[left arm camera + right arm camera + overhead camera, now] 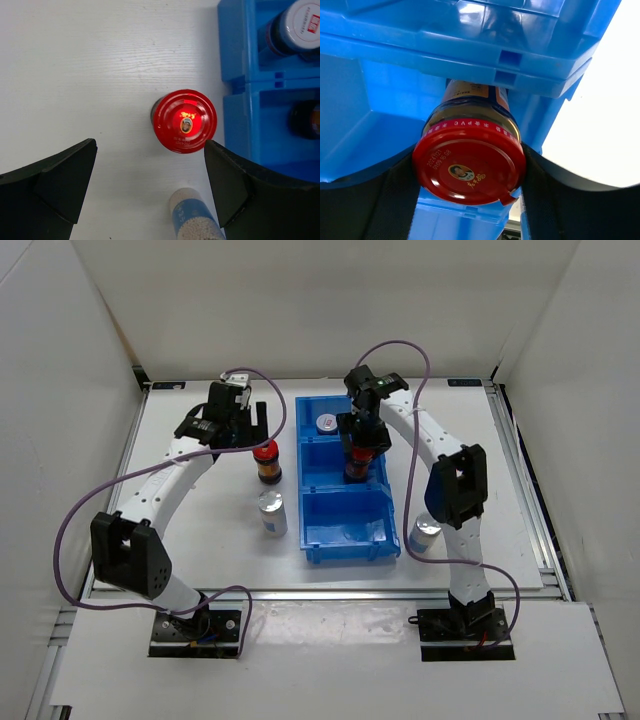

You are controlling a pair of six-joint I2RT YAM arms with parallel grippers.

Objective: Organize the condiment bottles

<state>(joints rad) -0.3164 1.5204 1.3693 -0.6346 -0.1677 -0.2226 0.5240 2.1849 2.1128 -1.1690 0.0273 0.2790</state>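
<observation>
The right gripper (362, 438) is opening around the red cap of a dark bottle (469, 165) that stands upright in the middle compartment of the blue bin (330, 540). A grey-white-capped bottle (326, 423) stands in the far compartment. The second red-capped bottle (266, 460) stands on the table left of the bin. The left gripper (150, 170) hovers open above the table just beside that bottle's cap (185, 121), its right finger close to it. A silver bottle (272, 510) stands in front of the bottle. Another silver bottle (427, 533) stands right of the bin.
The bin's near compartment (350, 520) holds nothing. White walls enclose the table at the back and sides. The right arm's forearm (455, 480) passes over the table right of the bin, close to the silver bottle there.
</observation>
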